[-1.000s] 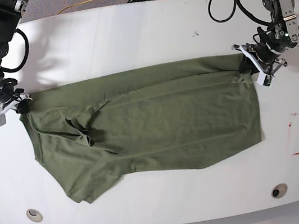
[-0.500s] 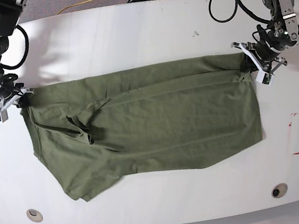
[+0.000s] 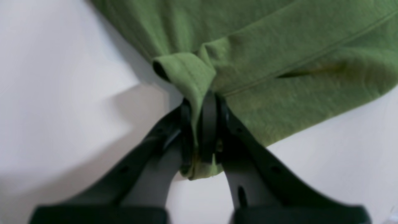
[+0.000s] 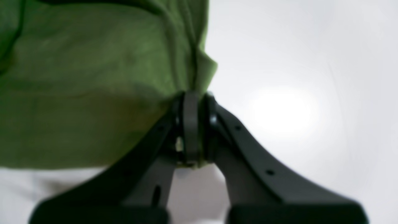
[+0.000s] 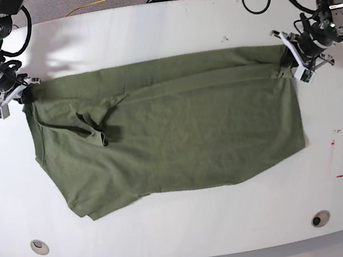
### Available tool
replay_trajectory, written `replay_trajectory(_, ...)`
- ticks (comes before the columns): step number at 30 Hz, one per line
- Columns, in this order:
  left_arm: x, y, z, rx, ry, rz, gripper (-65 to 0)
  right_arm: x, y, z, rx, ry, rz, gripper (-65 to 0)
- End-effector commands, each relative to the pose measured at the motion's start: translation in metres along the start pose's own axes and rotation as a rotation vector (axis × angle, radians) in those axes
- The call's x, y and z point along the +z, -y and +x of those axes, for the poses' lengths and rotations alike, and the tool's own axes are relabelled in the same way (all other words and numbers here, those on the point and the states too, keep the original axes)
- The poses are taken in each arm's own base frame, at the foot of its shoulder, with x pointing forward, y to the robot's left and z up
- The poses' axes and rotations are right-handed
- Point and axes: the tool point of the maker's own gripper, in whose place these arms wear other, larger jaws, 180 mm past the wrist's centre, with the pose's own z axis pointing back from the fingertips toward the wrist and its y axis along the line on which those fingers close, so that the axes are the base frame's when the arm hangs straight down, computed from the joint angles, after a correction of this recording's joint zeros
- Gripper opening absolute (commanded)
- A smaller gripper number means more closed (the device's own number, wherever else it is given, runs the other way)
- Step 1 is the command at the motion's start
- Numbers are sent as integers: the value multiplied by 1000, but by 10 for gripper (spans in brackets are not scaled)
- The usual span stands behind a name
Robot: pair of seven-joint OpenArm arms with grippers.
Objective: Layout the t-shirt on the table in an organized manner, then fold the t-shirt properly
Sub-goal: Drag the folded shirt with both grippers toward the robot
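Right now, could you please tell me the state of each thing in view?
t-shirt: spread flat on the table, wrinkled, one sleeve bunched, not folded.
left tool: shut on the t-shirt's corner.
right tool: shut on the t-shirt's opposite corner.

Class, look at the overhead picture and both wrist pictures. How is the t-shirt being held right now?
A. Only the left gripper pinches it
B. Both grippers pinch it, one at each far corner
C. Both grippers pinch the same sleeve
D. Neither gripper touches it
B: the left gripper and the right gripper each pinch an opposite far corner of the t-shirt, and both wrist views show fingers closed on green cloth.
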Motion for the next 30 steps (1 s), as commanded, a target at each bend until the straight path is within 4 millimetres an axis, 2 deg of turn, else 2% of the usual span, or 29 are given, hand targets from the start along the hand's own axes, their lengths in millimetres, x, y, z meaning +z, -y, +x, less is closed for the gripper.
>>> replay_trajectory(1, 5, -8, -36, -38, -161, 39, -650, 11, 3, -11, 30, -30, -17, -648)
replay_trajectory(6, 19, -9, -50, -78, -199, 45, -650, 26, 3, -32, 32, -56, -35, -648)
replay_trajectory(14, 28, 2, -60, -106, -216, 32, -650, 52, 6, -57, 48, -92, -68, -648)
replay_trajectory(19, 32, 9, -63, -119, -221, 21, -650, 62, 1, -75, 45, -123, -68, -648)
replay_trajectory(24, 39, 8, -68, -148, -239, 22, -650, 76, 6, -86, 40, -138, -95, -648)
replay_trajectory(30, 40, 9, -72, -147, -247, 20, -649, 82, 7, -94, 27, -149, -106, -648)
